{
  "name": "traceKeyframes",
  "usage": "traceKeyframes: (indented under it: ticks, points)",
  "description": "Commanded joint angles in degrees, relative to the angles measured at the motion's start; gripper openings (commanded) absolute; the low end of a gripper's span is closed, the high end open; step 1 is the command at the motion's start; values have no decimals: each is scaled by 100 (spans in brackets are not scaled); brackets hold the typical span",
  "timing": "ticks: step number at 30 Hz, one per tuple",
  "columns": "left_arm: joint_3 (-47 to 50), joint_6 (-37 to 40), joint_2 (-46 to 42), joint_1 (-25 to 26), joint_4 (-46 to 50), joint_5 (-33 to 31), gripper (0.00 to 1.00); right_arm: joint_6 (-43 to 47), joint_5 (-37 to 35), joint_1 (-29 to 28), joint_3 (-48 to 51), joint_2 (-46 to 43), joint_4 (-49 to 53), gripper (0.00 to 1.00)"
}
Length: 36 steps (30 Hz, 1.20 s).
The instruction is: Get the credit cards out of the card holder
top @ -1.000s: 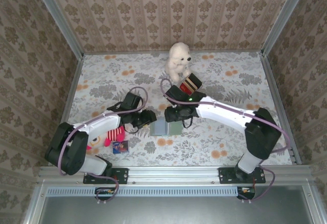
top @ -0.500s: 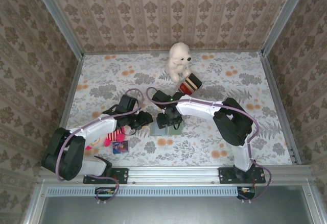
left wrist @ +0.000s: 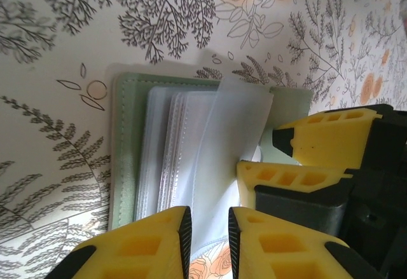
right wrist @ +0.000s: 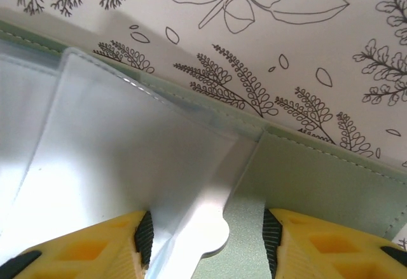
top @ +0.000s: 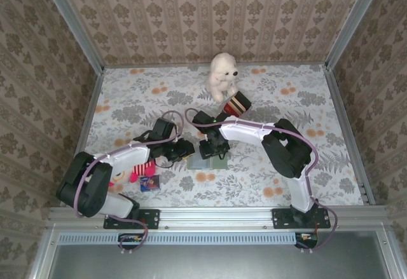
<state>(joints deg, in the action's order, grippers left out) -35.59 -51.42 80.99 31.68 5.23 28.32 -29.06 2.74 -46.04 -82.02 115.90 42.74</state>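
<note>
— Any writing to read?
— The dark blue packet [top: 150,183], at 8 o'clock from the holder, carries print too small to read.
— Where is the holder?
— The card holder [left wrist: 124,164] lies open on the tabletop [top: 267,95], slightly toward 6 o'clock from centre, its clear sleeves [left wrist: 191,139] fanned upward.
— The left hand?
— The left hand [left wrist: 208,218] reaches in low from 9 o'clock. Its jaws stand a narrow gap apart, with a lifted sleeve's edge running between them, not visibly pinched.
— The right?
— The right arm doubles back from 3 o'clock. The right hand [right wrist: 206,234] points down over the holder's 12 o'clock side, jaws roughly half spread, straddling a notched sleeve edge and grasping nothing.
</note>
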Motion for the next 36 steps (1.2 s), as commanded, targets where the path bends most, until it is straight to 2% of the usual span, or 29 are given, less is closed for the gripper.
traceKeyframes:
  ticks: [1,13,25,29,36]
  points:
    - [43,-88,121,83,-153,43,25,58,-41,30,111,188,173,48]
    - [-129,-1,399,249,87,-160,28,93,-25,33,186,148,85,47]
    - [-229,271,259,250,628,-494,32,97,-11,36,213,120,65,46]
    - [-244,298,285,251,603,-455,31,102,-5,36,213,125,61,46]
    - [-246,300,305,286,394,-239,23,102,6,41,222,126,50,44]
